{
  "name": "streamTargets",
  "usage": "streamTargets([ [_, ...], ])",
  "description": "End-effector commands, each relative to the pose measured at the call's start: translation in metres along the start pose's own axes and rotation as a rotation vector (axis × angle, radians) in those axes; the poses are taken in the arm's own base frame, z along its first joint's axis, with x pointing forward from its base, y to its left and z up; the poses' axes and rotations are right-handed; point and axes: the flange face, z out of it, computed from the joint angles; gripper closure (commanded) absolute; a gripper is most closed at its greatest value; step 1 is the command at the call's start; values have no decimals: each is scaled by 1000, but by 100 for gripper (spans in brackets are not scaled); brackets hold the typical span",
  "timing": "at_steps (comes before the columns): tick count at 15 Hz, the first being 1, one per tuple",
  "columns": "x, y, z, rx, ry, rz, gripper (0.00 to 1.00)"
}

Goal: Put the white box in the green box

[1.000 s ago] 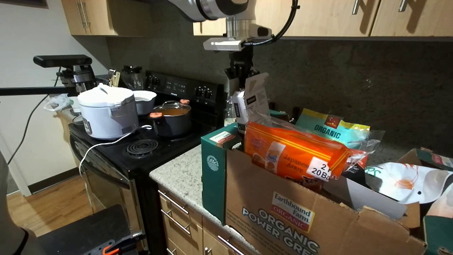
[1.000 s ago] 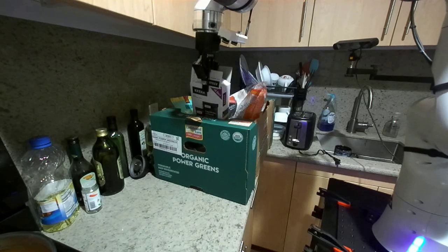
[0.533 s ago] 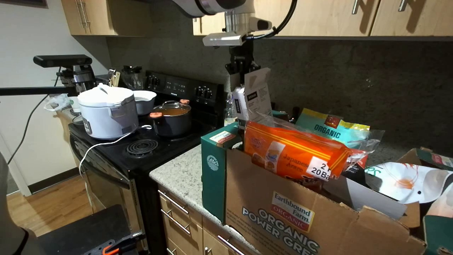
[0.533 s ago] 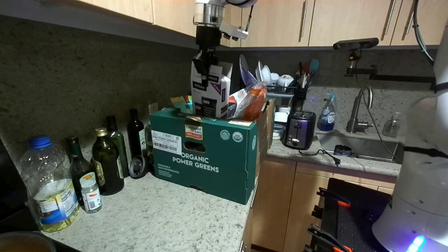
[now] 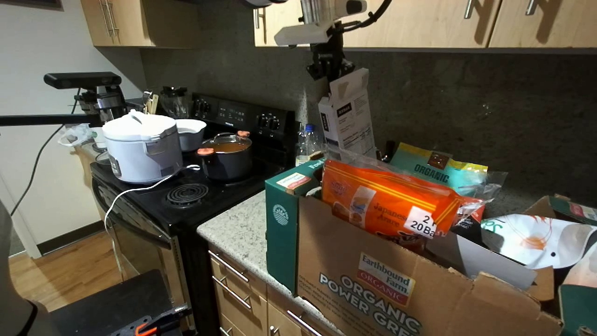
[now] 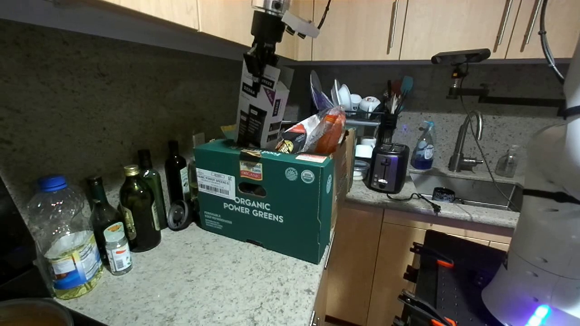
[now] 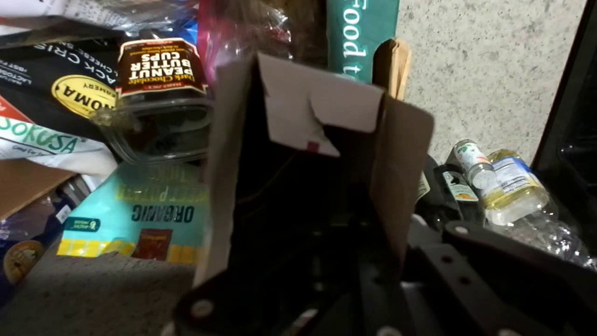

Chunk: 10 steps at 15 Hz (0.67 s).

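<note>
- Cardboard, flaps open: the white box hangs directly below the gripper, which pinches its upper wall; one finger shows outside, the other I cannot make out;
- its long axis is near upright but tilted, the lower end leaning away from the stove;
- the green box stands underneath; the white box's base drops from sight behind the near rim and behind the orange bag, so whether it sits inside the walls I cannot tell;
- next, I judge, comes straightening, then lowering; the orange bag just beside, the teal bag and the peanut butter cups tub crowd the space and may catch the base;
- dark bottles stand on the counter, apart from that path.
</note>
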Motion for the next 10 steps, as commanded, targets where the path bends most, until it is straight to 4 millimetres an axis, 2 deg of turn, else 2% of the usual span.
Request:
streamTargets([
  [1,13,30,-4,-10,81,50,100],
  [6,4,87,40,-38,66,187,100],
  [10,-12,124,58,-53,35,289,100],
])
